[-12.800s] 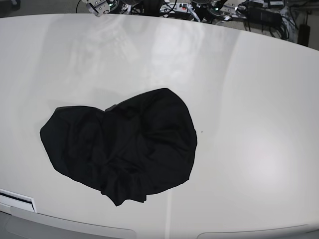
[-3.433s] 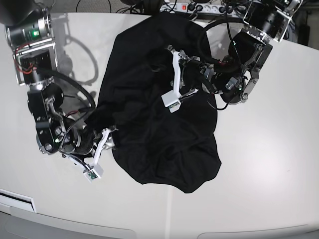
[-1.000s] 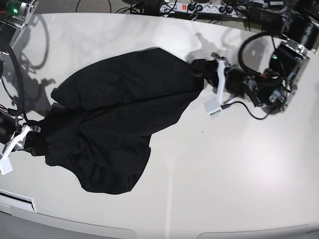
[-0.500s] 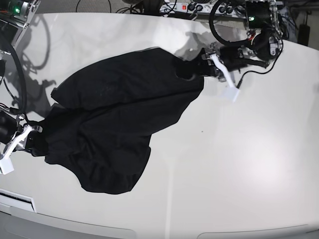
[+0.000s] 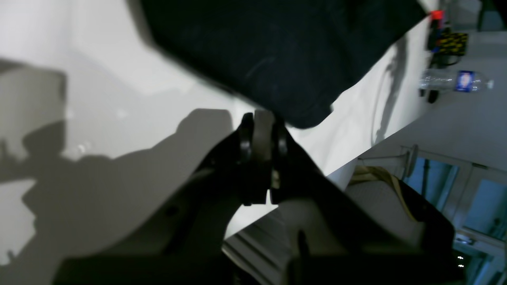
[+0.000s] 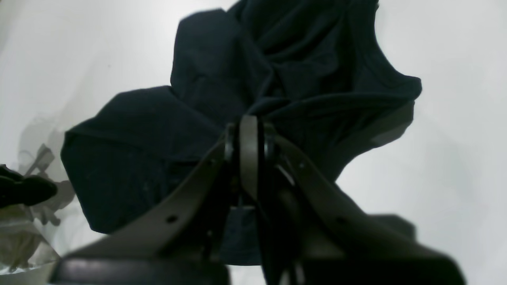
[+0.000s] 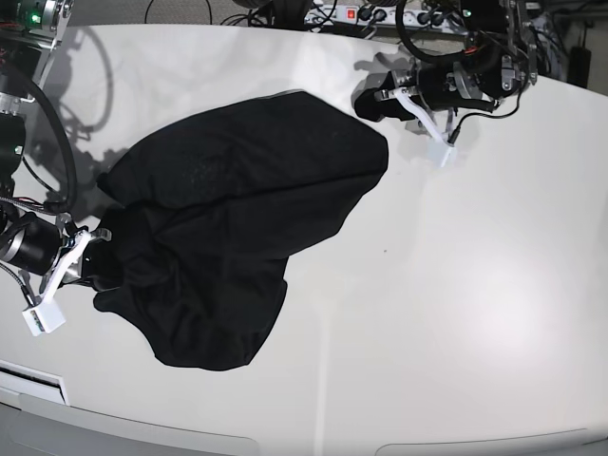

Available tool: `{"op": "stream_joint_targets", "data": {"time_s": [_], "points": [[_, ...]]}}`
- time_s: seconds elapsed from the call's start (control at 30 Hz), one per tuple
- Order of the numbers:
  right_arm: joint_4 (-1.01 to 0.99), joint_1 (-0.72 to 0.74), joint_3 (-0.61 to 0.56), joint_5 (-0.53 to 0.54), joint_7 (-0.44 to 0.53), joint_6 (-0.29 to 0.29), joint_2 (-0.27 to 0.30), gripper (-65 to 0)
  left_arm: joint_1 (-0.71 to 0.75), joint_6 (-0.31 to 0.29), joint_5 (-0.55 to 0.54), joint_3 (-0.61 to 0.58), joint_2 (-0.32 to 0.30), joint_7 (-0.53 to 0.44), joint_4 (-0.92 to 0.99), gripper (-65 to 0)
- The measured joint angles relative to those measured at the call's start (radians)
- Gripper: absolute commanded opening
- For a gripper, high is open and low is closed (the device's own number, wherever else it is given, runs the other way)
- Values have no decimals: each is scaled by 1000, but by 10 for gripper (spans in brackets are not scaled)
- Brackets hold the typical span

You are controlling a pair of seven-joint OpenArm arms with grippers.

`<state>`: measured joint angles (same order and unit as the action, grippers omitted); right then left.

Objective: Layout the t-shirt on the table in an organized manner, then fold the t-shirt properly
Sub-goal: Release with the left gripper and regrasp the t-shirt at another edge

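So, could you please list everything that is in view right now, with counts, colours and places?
t-shirt: one, black, bunched and unfolded on the left half of the table in the base view
table: one, glossy off-white, under the t-shirt
bottle: one, clear with a blue label, upper right of the left wrist view
cables: several, dark, along the far edge of the table in the base view
left gripper: one, black, shut, by the t-shirt's far right part
right gripper: one, black, shut, at the t-shirt's left side
arms: two, black with white parts, at the base view's left edge and upper right
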<state>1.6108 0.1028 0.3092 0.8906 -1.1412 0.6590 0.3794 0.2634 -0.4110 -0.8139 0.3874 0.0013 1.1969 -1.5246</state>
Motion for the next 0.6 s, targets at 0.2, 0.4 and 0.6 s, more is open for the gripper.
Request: {"op": "stream_joint_targets", "data": {"time_s": [0.2, 0.4, 0.6], "points": [[0, 9, 0, 0, 8, 0, 3, -650, -6, 1, 18, -43, 18, -23, 0, -303], [0, 9, 0, -1, 8, 0, 11, -650, -6, 61, 91, -112, 15, -104, -1, -246], [0, 9, 0, -1, 8, 0, 29, -650, -9, 93, 135, -183, 18, -195, 14, -250]]}}
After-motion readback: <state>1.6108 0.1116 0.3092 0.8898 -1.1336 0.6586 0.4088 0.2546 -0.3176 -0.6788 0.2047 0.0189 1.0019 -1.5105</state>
